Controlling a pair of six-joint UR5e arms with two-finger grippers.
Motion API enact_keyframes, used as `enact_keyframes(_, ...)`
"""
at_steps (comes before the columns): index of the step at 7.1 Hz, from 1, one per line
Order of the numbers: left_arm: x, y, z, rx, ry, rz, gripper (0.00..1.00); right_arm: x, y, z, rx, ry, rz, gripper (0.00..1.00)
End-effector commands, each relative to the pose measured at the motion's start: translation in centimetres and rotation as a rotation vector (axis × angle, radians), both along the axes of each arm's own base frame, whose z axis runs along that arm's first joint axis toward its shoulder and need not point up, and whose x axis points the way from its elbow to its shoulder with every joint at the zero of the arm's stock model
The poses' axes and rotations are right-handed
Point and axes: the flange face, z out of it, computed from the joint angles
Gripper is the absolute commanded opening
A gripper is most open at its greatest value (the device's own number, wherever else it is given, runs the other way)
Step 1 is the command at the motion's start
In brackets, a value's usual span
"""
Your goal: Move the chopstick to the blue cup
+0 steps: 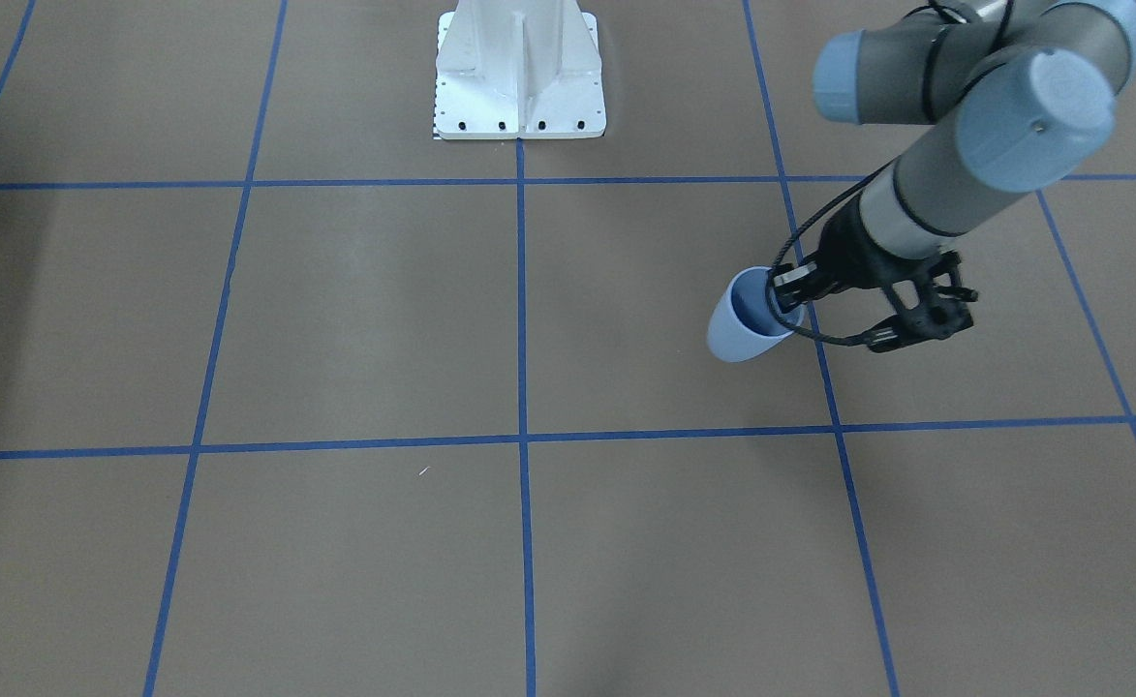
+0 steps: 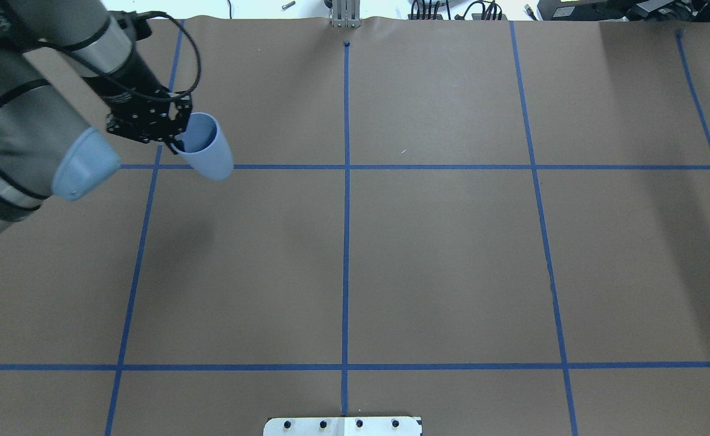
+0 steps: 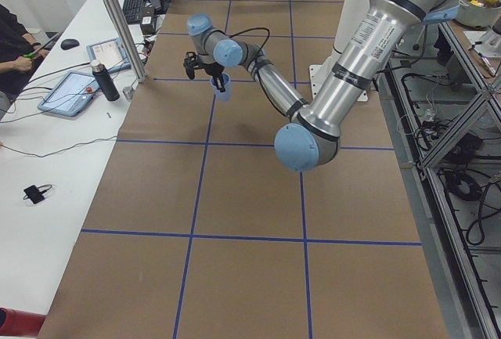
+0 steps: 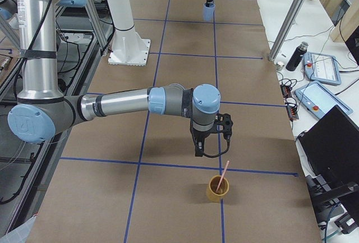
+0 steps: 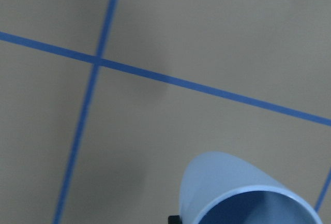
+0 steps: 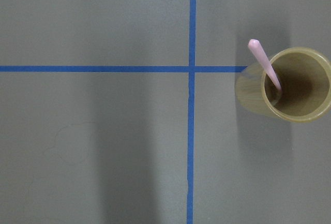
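Chopstick (image 6: 265,64) leans in yellow cup (image 6: 305,107) on the counter (image 6: 103,131) near right claw (image 4: 211,152), open or closed I cannot tell; left claw (image 2: 176,130) clamps tilted blue cup (image 2: 209,154) by its rim, seemingly lifted.

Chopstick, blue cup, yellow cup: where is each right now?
chopstick (image 6: 266,64): right wrist view, mid-shaft.
blue cup (image 2: 214,160): overhead view, outer wall.
yellow cup (image 6: 247,92): right wrist view, outer wall.

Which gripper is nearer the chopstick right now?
Right. The right gripper hangs above the chopstick, a little to one side of the tan cup it stands in. The left gripper is at the table's far end, holding the blue cup.
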Motion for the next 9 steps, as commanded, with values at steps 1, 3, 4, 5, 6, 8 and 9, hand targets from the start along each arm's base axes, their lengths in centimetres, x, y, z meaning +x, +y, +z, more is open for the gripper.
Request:
enact_keyframes(1, 9.8, -0.5, -6.5, -0.053, -0.005, -0.018, 0.0, 0.0, 0.0, -0.1, 0.003, 0.006, -0.001, 1.0)
enact_keyframes(3, 16.0, -0.1, -8.2, -0.062, -0.002, -0.02, 0.0, 0.0, -0.1, -0.2, 0.005, 0.006, -0.001, 1.0)
enact_keyframes(4, 18.2, 1.7, -8.9, -0.059, -0.009, -0.009, 0.0, 0.0, -0.1, -0.2, 0.005, 0.005, -0.002, 1.0)
enact_keyframes(5, 18.7, 1.7, -8.4, -0.06, -0.021, -0.01, 0.0, 0.0, -0.2, -0.3, 0.006, 0.003, -0.002, 1.0)
enact_keyframes(6, 19.3, 1.5, -7.9, -0.053, -0.033, -0.018, 0.0, 0.0, -0.1, -0.2, 0.005, 0.003, -0.002, 1.0)
enact_keyframes(8, 20.4, 1.0, -7.1, -0.037, -0.015, -0.017, 0.0, -0.1, -0.2, -0.3, 0.006, 0.0, -0.003, 1.0)
enact_keyframes(9, 20.4, 1.0, -7.3, -0.036, -0.013, -0.018, 0.0, -0.1, -0.2, -0.2, 0.005, 0.0, -0.003, 1.0)
